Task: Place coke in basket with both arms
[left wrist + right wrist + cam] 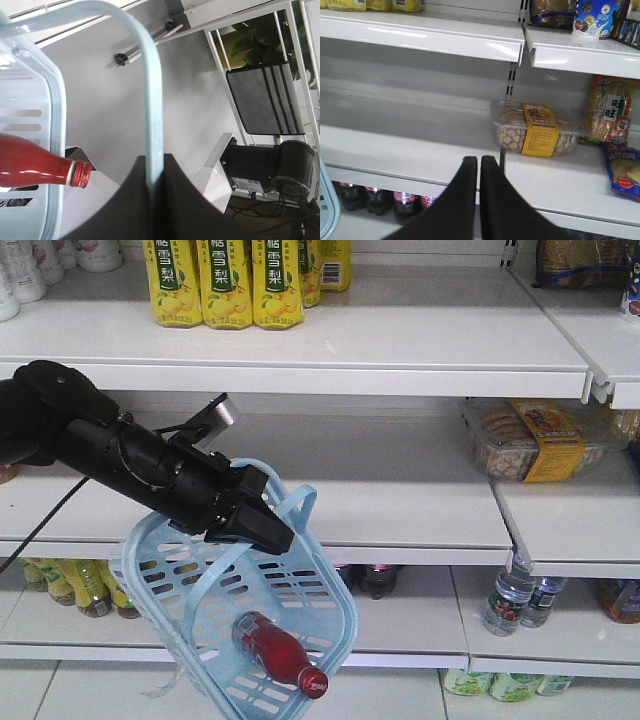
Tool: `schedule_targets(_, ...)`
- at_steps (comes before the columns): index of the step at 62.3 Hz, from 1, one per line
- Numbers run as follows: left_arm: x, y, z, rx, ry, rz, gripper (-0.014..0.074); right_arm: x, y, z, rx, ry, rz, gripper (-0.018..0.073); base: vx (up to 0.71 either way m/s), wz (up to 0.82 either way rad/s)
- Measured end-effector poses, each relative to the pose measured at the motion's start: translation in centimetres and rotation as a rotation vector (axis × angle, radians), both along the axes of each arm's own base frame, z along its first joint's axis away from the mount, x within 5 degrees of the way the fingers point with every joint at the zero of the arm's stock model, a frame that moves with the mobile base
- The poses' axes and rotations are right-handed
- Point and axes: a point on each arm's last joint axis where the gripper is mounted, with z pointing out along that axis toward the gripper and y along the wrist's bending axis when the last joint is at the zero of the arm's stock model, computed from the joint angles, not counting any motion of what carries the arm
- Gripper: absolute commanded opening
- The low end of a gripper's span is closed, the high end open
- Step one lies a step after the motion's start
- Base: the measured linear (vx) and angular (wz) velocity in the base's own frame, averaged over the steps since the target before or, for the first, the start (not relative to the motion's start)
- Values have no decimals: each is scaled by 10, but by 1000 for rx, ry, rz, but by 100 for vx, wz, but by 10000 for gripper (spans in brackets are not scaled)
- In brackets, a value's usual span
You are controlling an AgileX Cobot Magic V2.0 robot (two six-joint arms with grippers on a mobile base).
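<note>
The pale blue basket (325, 605) hangs tilted in front of the shelves. My left gripper (278, 533) is shut on its swing handle (297, 502). The coke (277, 650), a red bottle, lies on its side on the basket's slotted floor, cap toward the lower right. In the left wrist view the handle (153, 100) runs down between the closed fingers of my left gripper (154, 167), and the coke's neck and cap (75, 173) show beside the basket wall (52, 100). My right gripper (479, 161) is shut on nothing and faces the middle shelf. It is out of the front view.
Yellow pear drink bottles (225, 280) stand on the top shelf. A clear tray of snacks (535, 440) lies on the middle shelf (400, 490) at right. Water bottles (515, 595) and dark bottles with red labels (405, 202) fill the lower shelf. Snack packs (615, 130) lie far right.
</note>
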Motion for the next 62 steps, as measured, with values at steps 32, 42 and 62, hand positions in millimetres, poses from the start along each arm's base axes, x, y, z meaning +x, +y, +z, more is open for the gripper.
schedule_targets(32, 0, 0, 0, 0, 0, 0, -6, 0, 0, 1, -2, -10, 2, -10, 0, 0)
schedule_targets(42, 0, 0, 0, 0, 0, 0, -6, 0, 0, 1, -2, -11, 3, -10, 0, 0)
schedule_targets(62, 0, 0, 0, 0, 0, 0, -6, 0, 0, 1, -2, -11, 3, -10, 0, 0)
